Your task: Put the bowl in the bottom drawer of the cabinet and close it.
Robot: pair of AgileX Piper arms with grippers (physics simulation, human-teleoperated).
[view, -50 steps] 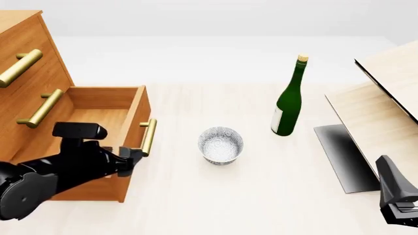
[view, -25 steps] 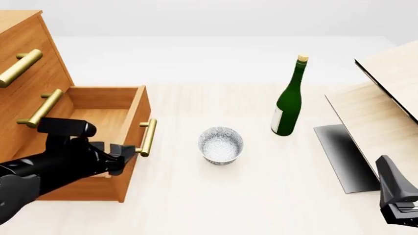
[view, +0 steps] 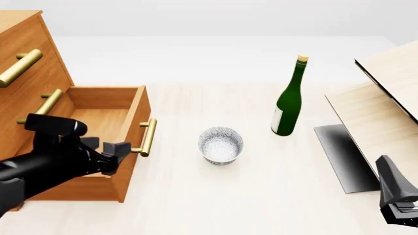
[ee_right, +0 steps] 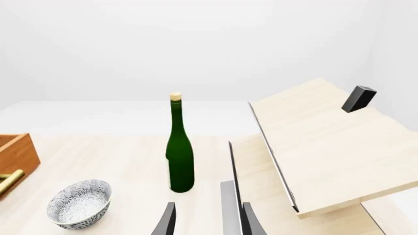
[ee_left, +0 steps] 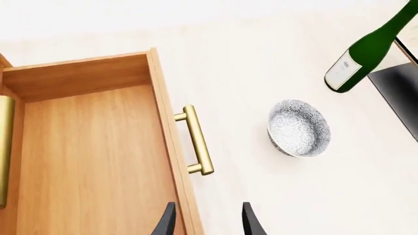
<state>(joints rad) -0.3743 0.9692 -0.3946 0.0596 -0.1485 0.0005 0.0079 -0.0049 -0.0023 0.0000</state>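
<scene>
The speckled white bowl (view: 220,145) stands upright on the table, to the right of the cabinet (view: 26,63). The bottom drawer (view: 104,117) is pulled out, its inside bare and its brass handle (view: 148,137) facing the bowl. My left gripper (view: 107,147) hovers open over the drawer's front panel, near its close end, holding nothing. In the left wrist view its fingertips (ee_left: 170,221) straddle the panel edge, with the bowl (ee_left: 299,128) beyond the handle (ee_left: 196,142). My right gripper (ee_right: 207,223) is open and empty at the front right, far from the bowl (ee_right: 80,203).
A green bottle (view: 289,100) stands upright behind and right of the bowl. At the right, a pale wood board (view: 382,110) leans on a dark stand (view: 343,156). The cabinet's two upper drawers are shut.
My left arm has drawn back to the left and slightly up, away from the drawer handle. The drawer, the bowl and the right arm have not moved.
</scene>
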